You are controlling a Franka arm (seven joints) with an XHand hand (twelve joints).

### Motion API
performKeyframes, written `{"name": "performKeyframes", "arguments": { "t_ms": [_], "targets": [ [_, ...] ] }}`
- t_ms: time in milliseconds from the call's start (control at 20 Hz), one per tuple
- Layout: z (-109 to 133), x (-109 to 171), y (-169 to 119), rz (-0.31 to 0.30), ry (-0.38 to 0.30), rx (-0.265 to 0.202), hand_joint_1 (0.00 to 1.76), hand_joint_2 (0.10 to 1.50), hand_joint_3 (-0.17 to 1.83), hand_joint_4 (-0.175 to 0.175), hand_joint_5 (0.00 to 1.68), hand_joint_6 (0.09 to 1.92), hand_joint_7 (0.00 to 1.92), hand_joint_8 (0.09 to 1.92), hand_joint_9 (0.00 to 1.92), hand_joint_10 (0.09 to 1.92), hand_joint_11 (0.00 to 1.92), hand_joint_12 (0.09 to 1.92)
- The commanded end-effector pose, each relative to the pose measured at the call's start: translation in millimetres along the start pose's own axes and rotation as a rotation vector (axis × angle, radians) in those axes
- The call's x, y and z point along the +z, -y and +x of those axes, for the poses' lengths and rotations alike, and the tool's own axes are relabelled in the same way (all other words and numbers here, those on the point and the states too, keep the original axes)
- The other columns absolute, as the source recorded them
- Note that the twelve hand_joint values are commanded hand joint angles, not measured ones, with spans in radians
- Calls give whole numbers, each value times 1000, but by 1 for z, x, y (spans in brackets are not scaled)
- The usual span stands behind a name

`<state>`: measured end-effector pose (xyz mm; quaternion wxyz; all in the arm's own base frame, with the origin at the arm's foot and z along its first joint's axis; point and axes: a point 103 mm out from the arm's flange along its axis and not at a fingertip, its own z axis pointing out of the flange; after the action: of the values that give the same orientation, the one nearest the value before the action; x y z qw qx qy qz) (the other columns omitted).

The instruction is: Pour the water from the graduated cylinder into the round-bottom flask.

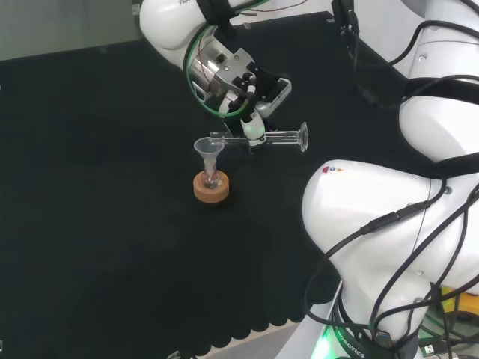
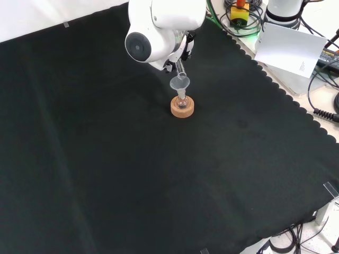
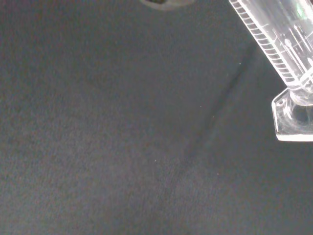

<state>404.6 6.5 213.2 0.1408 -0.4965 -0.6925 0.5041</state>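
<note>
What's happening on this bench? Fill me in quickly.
The robot's hand holds a glass graduated cylinder tipped about level above the black cloth. In the head view the cylinder's mouth sits over a clear funnel standing in a small round-bottom flask, which rests on a cork ring. It looks like pouring is under way, though no stream of water is visible.

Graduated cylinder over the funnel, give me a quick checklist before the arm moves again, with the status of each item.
1. Hand curled round the graduated cylinder: ok.
2. Cylinder tipped about level, mouth at the funnel: ok.
3. Funnel seated in the round-bottom flask: ok.
4. Flask upright on the cork ring: ok.
5. Cylinder emptied of water: cannot tell.
6. Black cloth dry around the ring: cannot tell.
</note>
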Motion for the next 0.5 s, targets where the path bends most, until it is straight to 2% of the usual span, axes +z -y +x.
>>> {"name": "performKeyframes", "arguments": {
  "t_ms": [50, 500],
  "targets": [
    [-5, 3, 0, 20, 10, 16, 1385, 1081, 0, -175, 986, 969, 898, 1076, 1151, 809, 1063, 876],
    [-1, -3, 4, 41, 15, 41, 1385, 1082, 0, -175, 985, 970, 898, 1076, 1150, 812, 1063, 876]
  ]
}}
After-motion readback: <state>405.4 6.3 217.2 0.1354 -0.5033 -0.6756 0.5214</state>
